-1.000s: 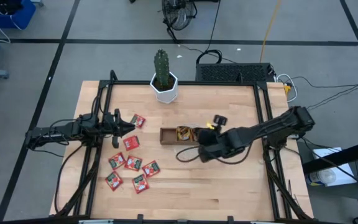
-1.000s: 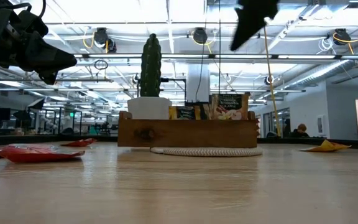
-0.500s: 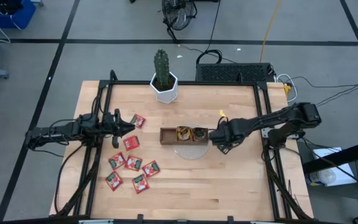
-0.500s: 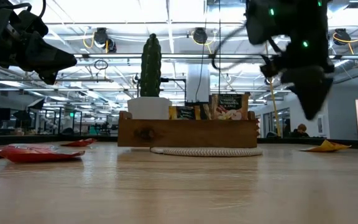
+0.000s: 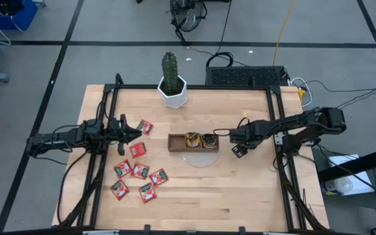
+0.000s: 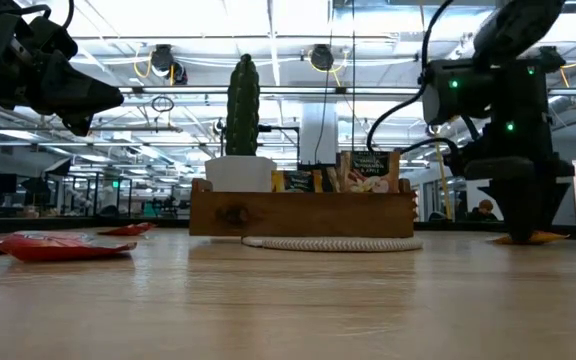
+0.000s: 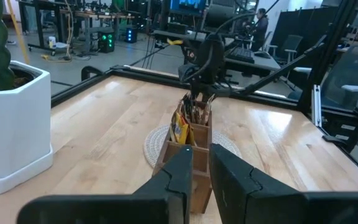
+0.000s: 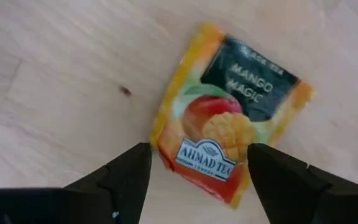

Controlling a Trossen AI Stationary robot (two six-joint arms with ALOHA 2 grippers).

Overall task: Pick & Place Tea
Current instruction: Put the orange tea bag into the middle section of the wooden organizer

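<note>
Taking the wooden tray (image 5: 193,141) as the landmark: far to its left, the left gripper (image 5: 136,133) hangs above the table (image 5: 240,189) with its fingers (image 7: 180,177) nearly pressed together and nothing between them. Just below that gripper, red tea sachets (image 5: 138,171) lie scattered flat on the wood, well apart from the tray. The tray itself sits on a round woven mat (image 5: 200,158) and holds a few sachets upright. Behind the tray, toward its left, stands a cactus (image 5: 170,70) in a white pot (image 5: 173,95). Just right of the tray, the right gripper (image 5: 241,139) points down with its fingers (image 8: 124,174) spread on either side of an orange mango sachet (image 8: 229,139) lying flat on the table.
</note>
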